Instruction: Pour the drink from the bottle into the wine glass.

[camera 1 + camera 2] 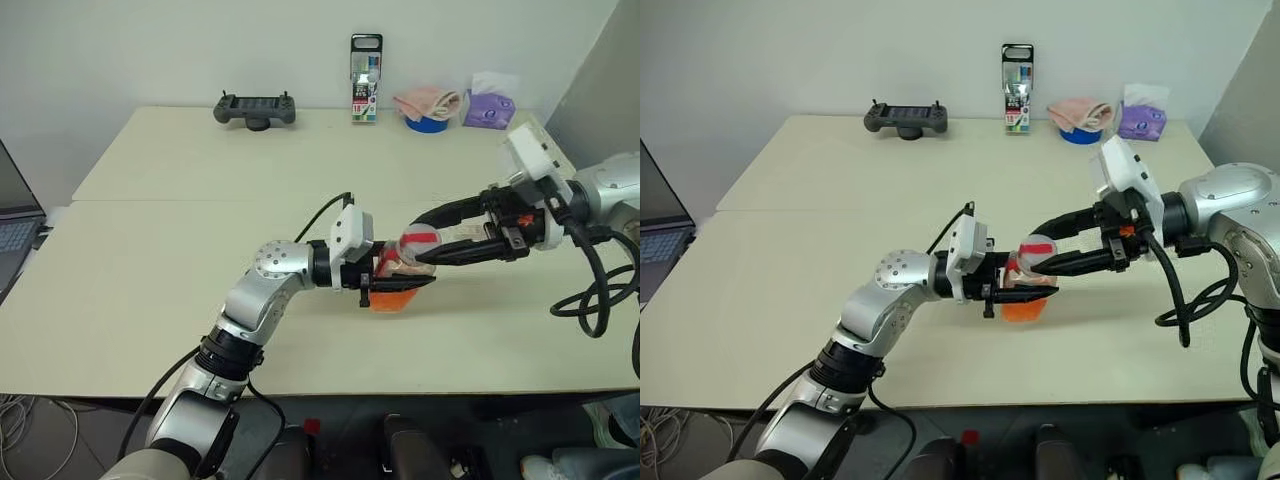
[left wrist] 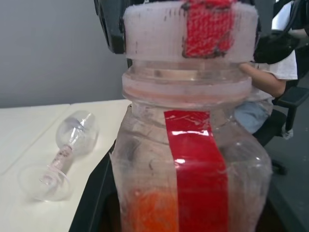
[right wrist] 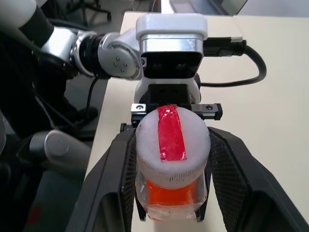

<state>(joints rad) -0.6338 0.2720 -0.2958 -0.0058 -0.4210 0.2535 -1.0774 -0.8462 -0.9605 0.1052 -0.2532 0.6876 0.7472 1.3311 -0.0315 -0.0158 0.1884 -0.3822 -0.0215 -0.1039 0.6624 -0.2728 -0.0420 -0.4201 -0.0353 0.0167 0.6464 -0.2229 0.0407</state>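
Reaching in level from the left, the left end effector (image 1: 385, 285) is pinching the bottle (image 1: 400, 275) low on its body above the middle of the worktop (image 1: 150, 290), its fingers pressed tight against the clear plastic. Angling in from the right and slightly downward, the right end effector (image 3: 172, 159) is closing its two black fingers (image 3: 116, 179) around the bottle's white cap (image 3: 172, 145), which is carrying a red strip across its top. The drink (image 2: 154, 212) is sitting as an orange-red pool in the lower part of the bottle. The wine glass (image 2: 65, 154) is lying on its side on the worktop in the left wrist view, well apart from the bottle. Along the far edge a black handheld controller (image 1: 255, 108), a narrow upright package (image 1: 365, 80), a blue roll of tape (image 1: 427, 122) with pink cloth (image 1: 430, 100) and a purple tissue pack (image 1: 488, 108) are sitting, none of them crowding the arms
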